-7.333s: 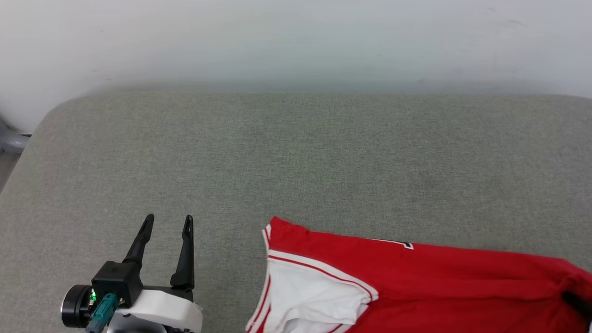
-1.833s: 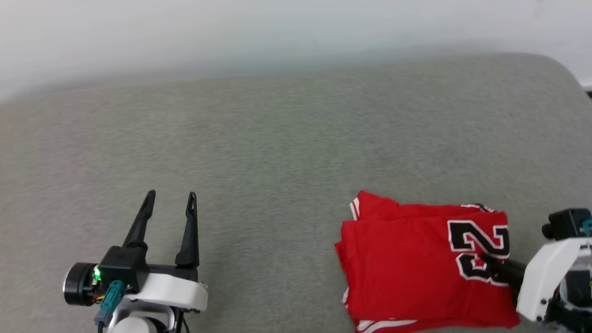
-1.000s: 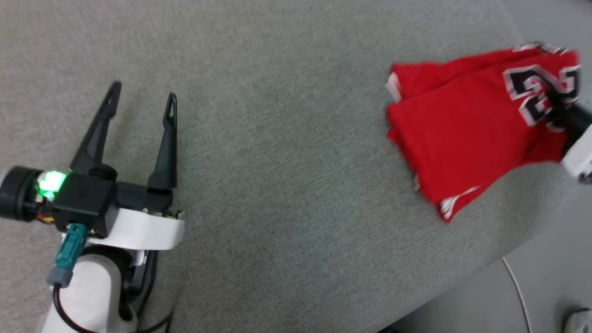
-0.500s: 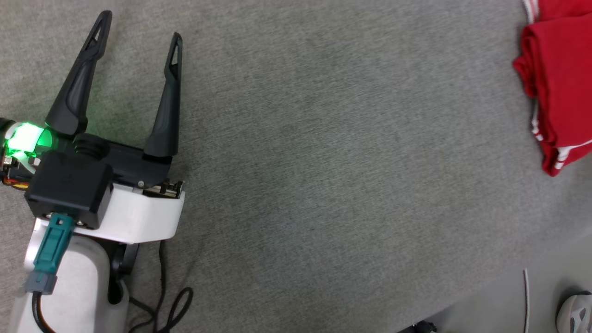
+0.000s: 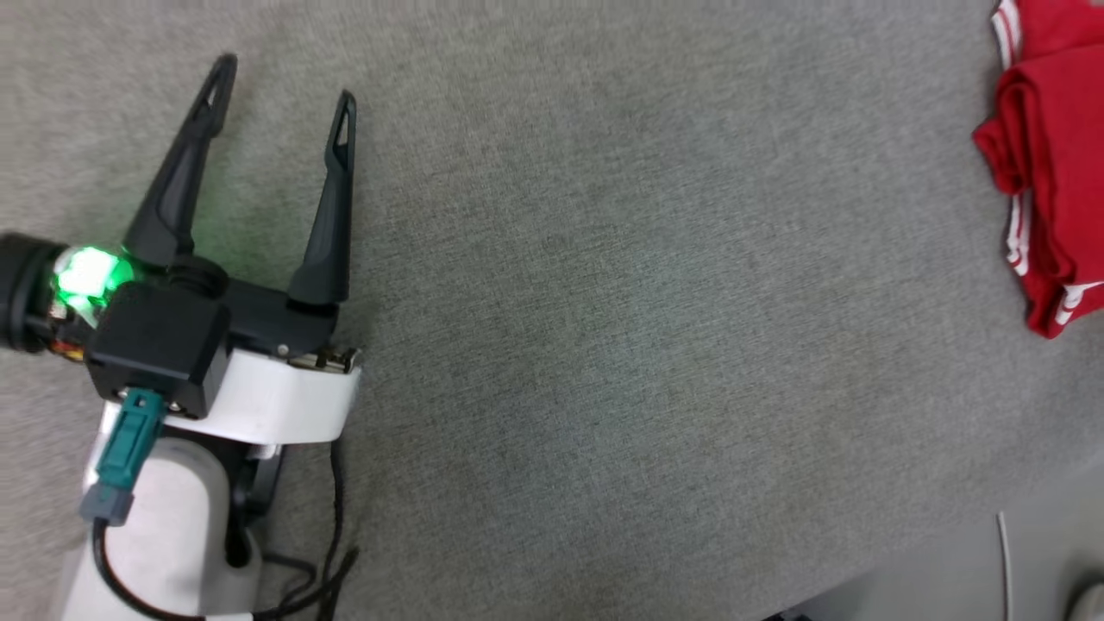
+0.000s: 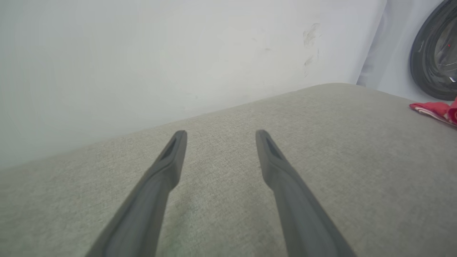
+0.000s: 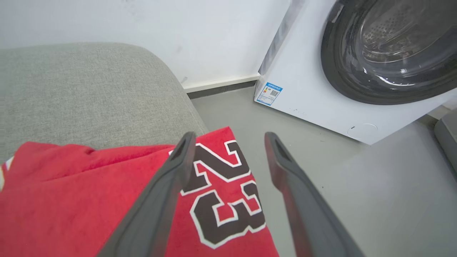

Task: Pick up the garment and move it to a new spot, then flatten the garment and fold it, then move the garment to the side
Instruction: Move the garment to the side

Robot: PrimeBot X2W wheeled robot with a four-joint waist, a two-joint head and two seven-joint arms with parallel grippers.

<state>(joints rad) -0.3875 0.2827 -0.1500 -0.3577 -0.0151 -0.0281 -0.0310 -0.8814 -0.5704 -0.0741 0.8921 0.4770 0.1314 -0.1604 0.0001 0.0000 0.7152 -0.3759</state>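
Observation:
The garment [image 5: 1052,164], a folded red jersey with white striped trim, lies at the right edge of the head view on the grey cushion [image 5: 604,302]. In the right wrist view the garment [image 7: 89,200] shows its black numerals "23" and lies at the cushion's corner. My right gripper [image 7: 228,139] hovers over that numbered corner, open, nothing between its fingers. My left gripper [image 5: 280,82] stands open over bare cushion at the left, far from the garment; the left wrist view shows the left gripper [image 6: 221,134] empty, with the garment [image 6: 433,110] a red scrap at far right.
A white washing machine [image 7: 339,71] with a dark round door stands on the grey floor [image 7: 357,178] beyond the cushion's corner. A white wall [image 6: 160,64] backs the cushion. The cushion's front edge and a thin white cable [image 5: 1005,561] show at lower right.
My right gripper has opened and let go of the garment, which now lies at the cushion's right corner. The head camera has swung, shifting the whole picture. The left gripper stays open.

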